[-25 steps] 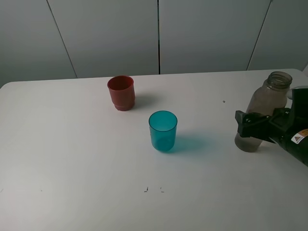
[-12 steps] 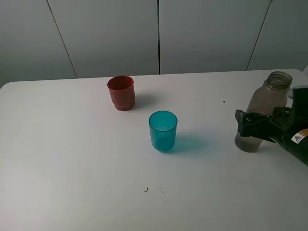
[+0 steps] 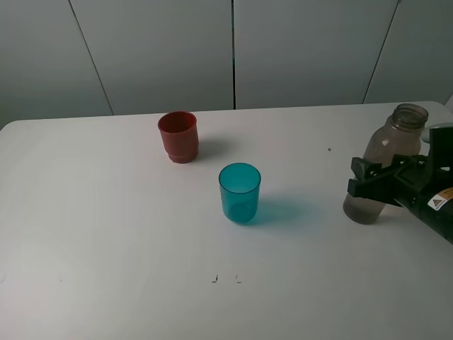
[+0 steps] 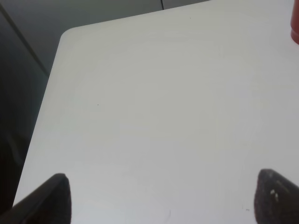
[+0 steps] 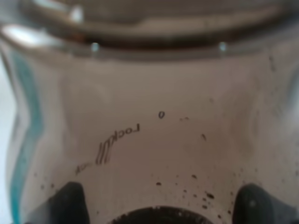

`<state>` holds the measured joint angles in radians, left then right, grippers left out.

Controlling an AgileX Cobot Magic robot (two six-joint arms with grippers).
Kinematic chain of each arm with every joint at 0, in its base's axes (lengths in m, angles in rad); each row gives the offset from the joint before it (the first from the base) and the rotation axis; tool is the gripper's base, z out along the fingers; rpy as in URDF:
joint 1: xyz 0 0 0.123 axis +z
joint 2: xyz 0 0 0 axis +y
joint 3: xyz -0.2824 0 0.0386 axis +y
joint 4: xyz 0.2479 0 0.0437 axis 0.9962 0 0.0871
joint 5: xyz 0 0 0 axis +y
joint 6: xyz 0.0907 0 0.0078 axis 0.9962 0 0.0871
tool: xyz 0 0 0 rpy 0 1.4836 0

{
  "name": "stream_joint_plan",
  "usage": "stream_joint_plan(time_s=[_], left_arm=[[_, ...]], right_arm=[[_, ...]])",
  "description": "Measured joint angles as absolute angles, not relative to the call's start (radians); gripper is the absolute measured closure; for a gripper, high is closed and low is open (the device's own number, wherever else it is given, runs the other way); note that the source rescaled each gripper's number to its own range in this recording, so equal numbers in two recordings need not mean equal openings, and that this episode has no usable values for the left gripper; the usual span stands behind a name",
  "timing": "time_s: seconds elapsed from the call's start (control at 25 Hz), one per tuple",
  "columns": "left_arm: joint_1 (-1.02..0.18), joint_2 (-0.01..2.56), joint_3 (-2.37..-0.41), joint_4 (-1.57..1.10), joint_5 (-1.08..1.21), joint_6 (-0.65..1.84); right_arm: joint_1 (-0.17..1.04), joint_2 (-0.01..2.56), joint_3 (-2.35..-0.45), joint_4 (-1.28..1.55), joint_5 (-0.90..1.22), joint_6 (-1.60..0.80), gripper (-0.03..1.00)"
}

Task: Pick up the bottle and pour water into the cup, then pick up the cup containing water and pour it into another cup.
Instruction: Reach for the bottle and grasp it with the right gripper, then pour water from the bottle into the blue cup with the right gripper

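Observation:
The smoky grey-brown bottle (image 3: 388, 152) stands capless at the table's right edge, leaning slightly. My right gripper (image 3: 373, 185) is shut on its lower body, one finger on each side. In the right wrist view the bottle (image 5: 154, 116) fills the picture between the fingertips (image 5: 70, 200). The translucent teal cup (image 3: 239, 191) stands upright mid-table, well left of the bottle. The red cup (image 3: 178, 136) stands upright behind it to the left. My left gripper (image 4: 163, 205) is open and empty over bare table; the red cup's edge (image 4: 295, 25) just shows there. The left arm is out of the exterior high view.
The white table (image 3: 106, 234) has a rounded far-left corner (image 4: 65, 35) with a dark drop beyond it. A grey panelled wall (image 3: 233, 49) runs behind the table. Small dark marks (image 3: 225, 279) lie near the front edge.
My right gripper's fingers have drawn in on the bottle, and the bottle has shifted and leaned slightly. The cups have not moved.

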<state>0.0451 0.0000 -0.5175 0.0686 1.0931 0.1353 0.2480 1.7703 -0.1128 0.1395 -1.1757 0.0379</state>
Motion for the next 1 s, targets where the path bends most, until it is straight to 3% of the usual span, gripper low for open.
stream_joint_plan(time_s=[0.68, 1.0], left_arm=[[0.045, 0.0, -0.518, 0.069, 1.093, 0.138], [0.045, 0.0, -0.518, 0.069, 1.093, 0.138]], right_arm=[[0.248, 1.756, -0.113, 0.139, -1.165, 0.055, 0.96], [0.248, 1.605, -0.193, 0.135, -0.937, 0.026, 0.96]])
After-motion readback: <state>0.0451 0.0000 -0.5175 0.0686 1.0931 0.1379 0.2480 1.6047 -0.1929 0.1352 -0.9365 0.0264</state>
